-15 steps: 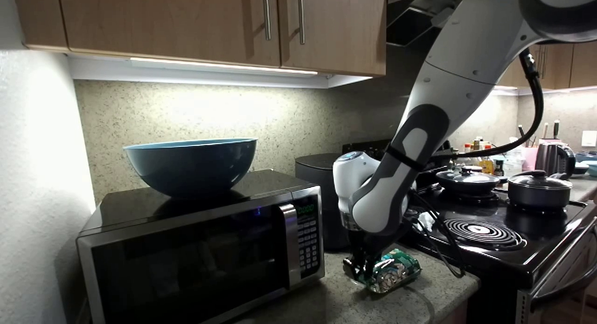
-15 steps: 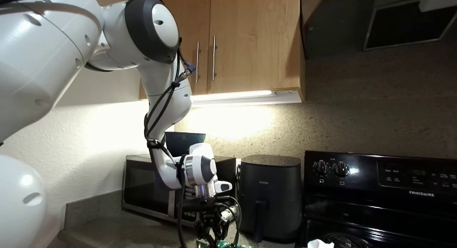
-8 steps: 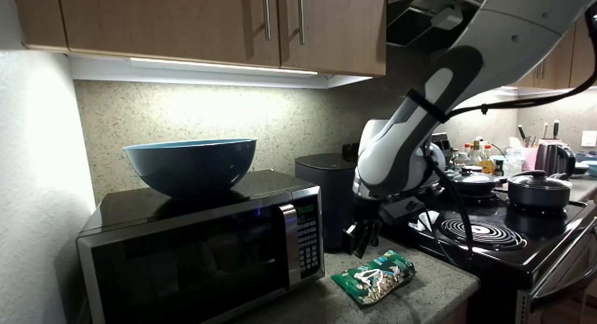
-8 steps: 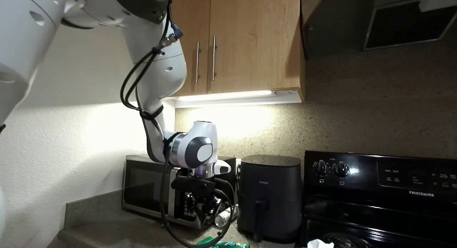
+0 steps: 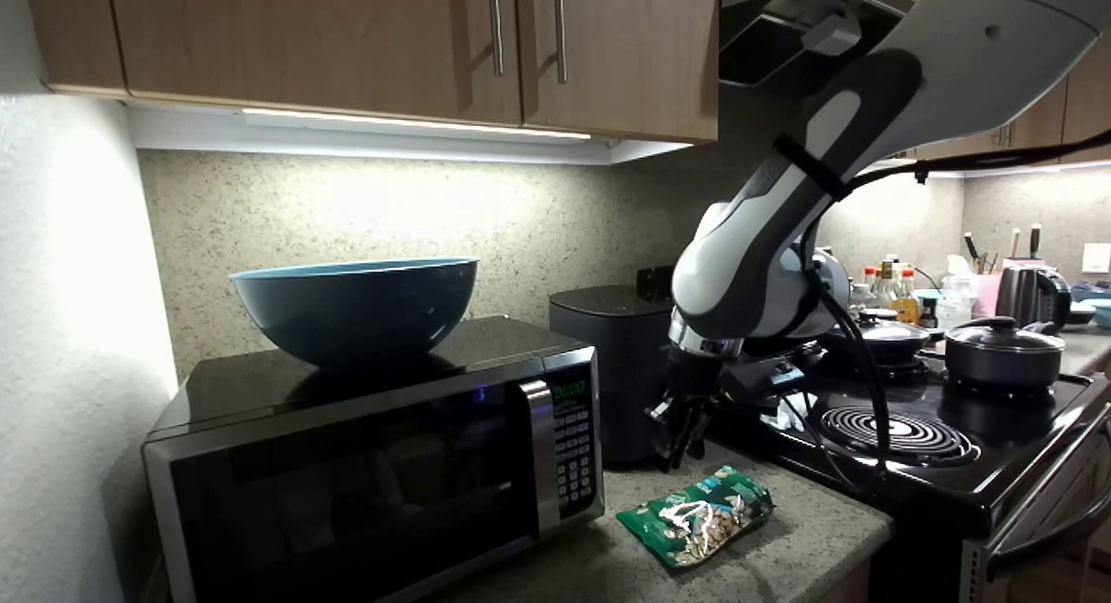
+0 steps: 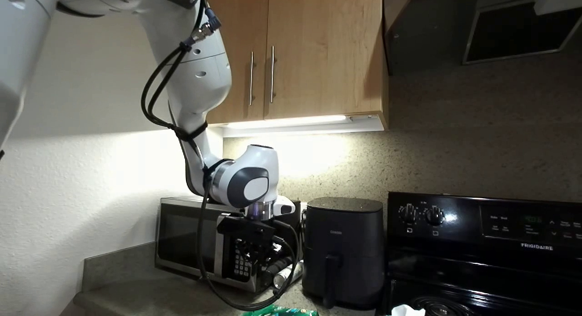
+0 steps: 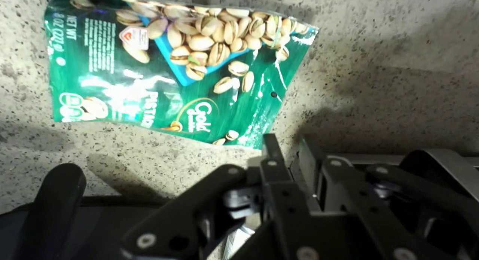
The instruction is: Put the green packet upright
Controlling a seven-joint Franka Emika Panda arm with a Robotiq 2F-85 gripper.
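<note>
In an exterior view: microwave [image 5: 347, 499] lower left, blue bowl [image 5: 356, 317] on top. Dark air fryer [image 5: 599, 386] mid-frame. Gripper [image 5: 681, 458] hovers right of centre, above the counter [image 5: 816, 529]; in the wrist view its fingers [image 7: 275, 155] stand a narrow gap apart, nothing held. Green packet [image 5: 699, 518] lies flat on the counter, lower right of centre, below the gripper; wrist view has it upper left. Stove [image 5: 1007, 451] at right, lidded pot [image 5: 1002, 360] on it.
</note>
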